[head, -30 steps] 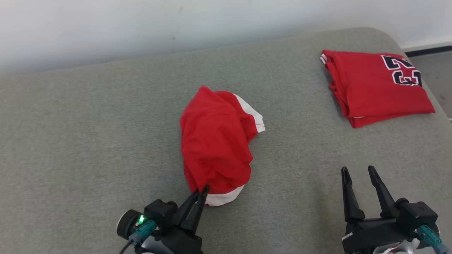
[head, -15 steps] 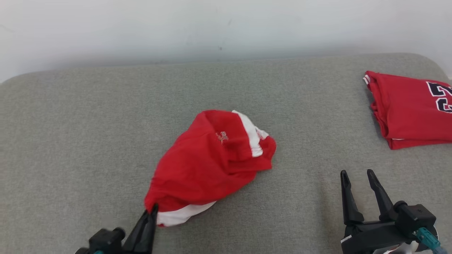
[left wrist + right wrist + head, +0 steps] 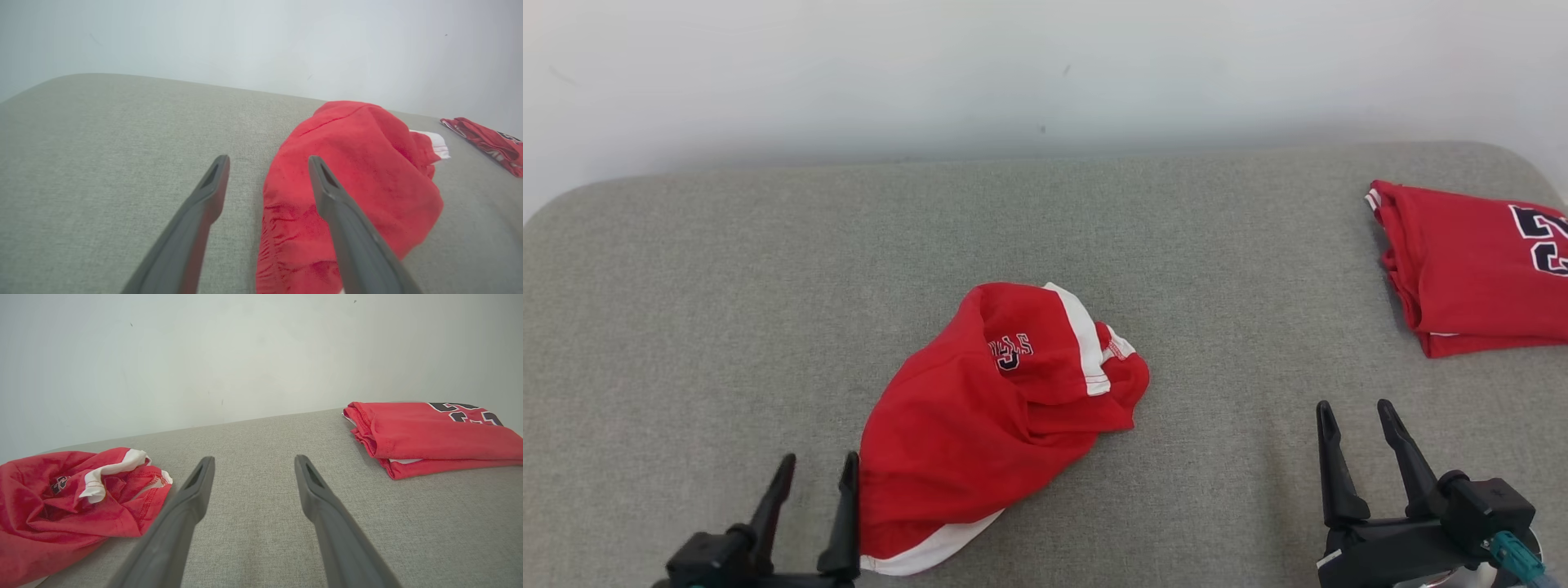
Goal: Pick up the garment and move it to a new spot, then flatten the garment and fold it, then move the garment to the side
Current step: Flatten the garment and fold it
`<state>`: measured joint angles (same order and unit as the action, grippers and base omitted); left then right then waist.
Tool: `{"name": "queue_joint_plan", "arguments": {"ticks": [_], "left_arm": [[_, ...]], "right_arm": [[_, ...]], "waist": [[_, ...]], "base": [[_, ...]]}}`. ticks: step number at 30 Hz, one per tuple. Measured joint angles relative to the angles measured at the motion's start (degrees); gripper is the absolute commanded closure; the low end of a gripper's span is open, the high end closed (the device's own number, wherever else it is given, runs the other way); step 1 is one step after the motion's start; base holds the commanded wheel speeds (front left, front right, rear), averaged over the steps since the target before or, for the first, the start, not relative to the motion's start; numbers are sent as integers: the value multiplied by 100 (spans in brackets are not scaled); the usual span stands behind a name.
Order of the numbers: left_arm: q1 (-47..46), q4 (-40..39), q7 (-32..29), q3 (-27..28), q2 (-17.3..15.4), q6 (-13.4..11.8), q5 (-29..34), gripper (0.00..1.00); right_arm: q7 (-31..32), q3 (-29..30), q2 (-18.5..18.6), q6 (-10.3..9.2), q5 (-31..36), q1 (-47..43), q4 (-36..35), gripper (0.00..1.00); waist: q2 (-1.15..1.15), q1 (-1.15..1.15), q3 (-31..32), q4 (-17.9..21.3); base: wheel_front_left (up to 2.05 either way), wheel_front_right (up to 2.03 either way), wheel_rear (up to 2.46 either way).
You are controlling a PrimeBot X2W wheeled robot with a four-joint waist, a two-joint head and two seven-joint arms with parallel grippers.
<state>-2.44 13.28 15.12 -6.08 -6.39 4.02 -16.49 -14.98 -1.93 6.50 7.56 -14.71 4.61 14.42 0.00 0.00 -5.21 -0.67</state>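
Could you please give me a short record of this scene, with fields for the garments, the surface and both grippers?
support: grey padded surface, pale wall behind
target: red garment with white trim, crumpled near the middle, neither flattened nor folded
other item: folded red jersey with dark numerals, far right
left arm: left gripper open, beside the garment's near-left edge, holding nothing
right arm: right gripper open over bare surface, apart from both garments
stage: flattening not yet begun
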Motion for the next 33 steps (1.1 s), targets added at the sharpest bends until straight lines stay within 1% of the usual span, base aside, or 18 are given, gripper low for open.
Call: {"name": "queue_joint_plan", "arguments": {"ticks": [8, 11, 16, 21, 26, 33], "left_arm": [[-3, -731, 0, 668, 158, 8, 414, 0], [-2, -775, 0, 811, 199, 12, 556, 0], [-9, -730, 0, 993, 215, 113, 654, 0], [-68, -686, 0, 1056, 246, 205, 734, 0], [-137, -636, 0, 982, 296, 248, 770, 0], [-245, -592, 0, 836, 336, 263, 761, 0]], "right_arm": [[0, -32, 0, 0, 0, -41, 3, 0], [0, -66, -5, 0, 1, -103, 3, 0], [0, -165, -5, 0, -11, -146, 16, 0], [3, -617, 3, 0, -45, -42, 109, 0], [41, -1220, 22, 0, -129, 452, 365, 0], [41, -1881, 0, 0, -324, 1359, 1091, 0]], "waist": [[0, 0, 138, 4], [0, 0, 172, 21], [0, 0, 185, 49], [0, 0, 141, 20], [0, 0, 74, -110], [0, 0, -68, -401]], "base": [[0, 0, 0], [0, 0, 0], [0, 0, 0], [0, 0, 0], [0, 0, 0], [0, 0, 0]]}}
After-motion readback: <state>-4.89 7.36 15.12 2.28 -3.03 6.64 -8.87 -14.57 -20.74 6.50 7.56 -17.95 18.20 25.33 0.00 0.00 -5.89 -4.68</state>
